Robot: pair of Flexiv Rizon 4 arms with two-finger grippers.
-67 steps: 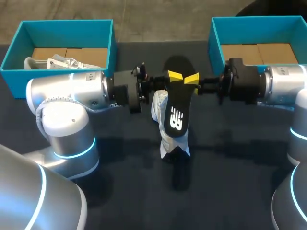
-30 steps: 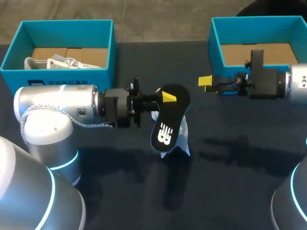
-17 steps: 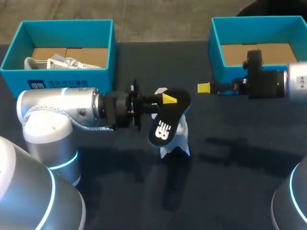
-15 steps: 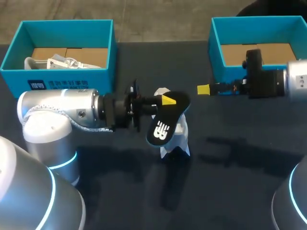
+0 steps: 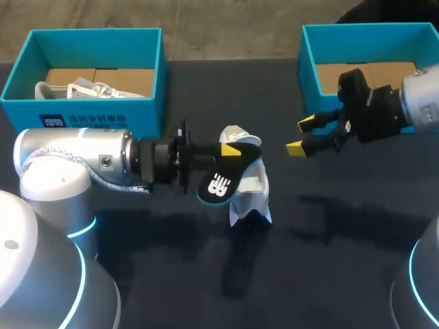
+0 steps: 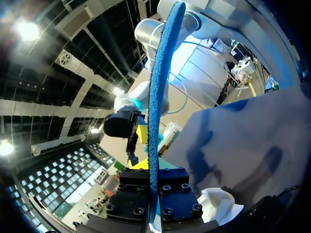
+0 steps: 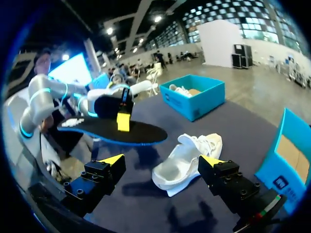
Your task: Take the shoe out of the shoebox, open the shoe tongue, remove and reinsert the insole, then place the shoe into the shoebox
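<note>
Over the white shoe point(image 5: 250, 199) at mid-table, the left gripper point(image 5: 231, 149) pinches the black insole point(image 5: 218, 184), seemingly for reinsertion, while the right gripper point(image 5: 302, 135) hangs wide open, empty.

We see a black insole point(image 5: 221, 181) with a white logo on its face; in the left wrist view its edge point(image 6: 158, 97) is bright blue. The shoe point(image 5: 248, 195) is white all over. The ten o'clock shoebox point(image 5: 96, 40) and the two o'clock shoebox point(image 5: 310, 65) are both teal with brown cardboard floors. The first carries a dark blue label point(image 5: 84, 123) with white marks and holds a second shoe point(image 5: 82, 89), also white. The table point(image 5: 206, 274) is dark navy. Our left gripper point(image 5: 230, 151) and right gripper point(image 5: 303, 135) are black with yellow tips. The left arm point(image 5: 75, 161) and right arm point(image 5: 422, 106) are silver, ringed with glowing cyan.
</note>
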